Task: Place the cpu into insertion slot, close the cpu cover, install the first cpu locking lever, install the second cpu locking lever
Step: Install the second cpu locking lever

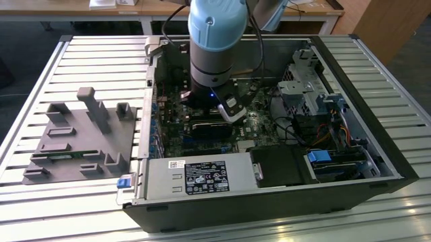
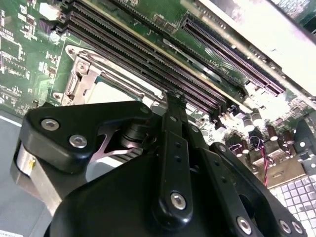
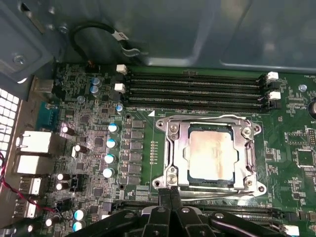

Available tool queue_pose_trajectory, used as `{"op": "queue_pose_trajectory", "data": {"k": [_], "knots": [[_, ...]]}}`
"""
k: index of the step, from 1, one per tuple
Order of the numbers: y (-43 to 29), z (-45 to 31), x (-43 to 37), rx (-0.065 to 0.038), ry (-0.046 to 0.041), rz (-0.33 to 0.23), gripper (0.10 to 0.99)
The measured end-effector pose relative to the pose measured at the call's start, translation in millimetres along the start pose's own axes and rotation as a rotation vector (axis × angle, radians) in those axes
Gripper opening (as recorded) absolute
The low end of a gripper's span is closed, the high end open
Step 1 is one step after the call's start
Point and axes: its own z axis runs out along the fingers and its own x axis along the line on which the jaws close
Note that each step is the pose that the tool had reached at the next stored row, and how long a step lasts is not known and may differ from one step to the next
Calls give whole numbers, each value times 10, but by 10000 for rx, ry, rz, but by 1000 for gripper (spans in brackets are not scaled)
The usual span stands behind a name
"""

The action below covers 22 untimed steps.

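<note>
- The gripper (image 3: 170,193), fingers pressed together and holding nothing, sits just beside the cover (image 3: 173,143) over the chip (image 3: 211,152).
- Pressing the lever (image 3: 217,196) calls for steady, level force.

No wording can be made out. A black label (image 1: 205,177) with white symbols and small print lies on the grey metal box (image 1: 161,184) at the case's edge, well apart from the fingers (image 1: 231,115). A small white barcode sticker (image 1: 176,163) sits just beside that label on the same box. In the first wrist view, a white triangle mark (image 3: 151,113) is printed on the green board (image 3: 291,177) at a socket (image 3: 210,154) corner away from the fingers (image 3: 165,197). Tiny white lettering on the board is too small to read.
</note>
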Motion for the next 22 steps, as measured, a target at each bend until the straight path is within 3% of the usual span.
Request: {"op": "queue_pose_trajectory", "data": {"k": [5, 15, 22], "knots": [[-15, 49, 24, -164, -6, -4, 106], [-29, 103, 57, -623, -21, -5, 106], [-37, 131, 81, -735, -24, -7, 106]]}}
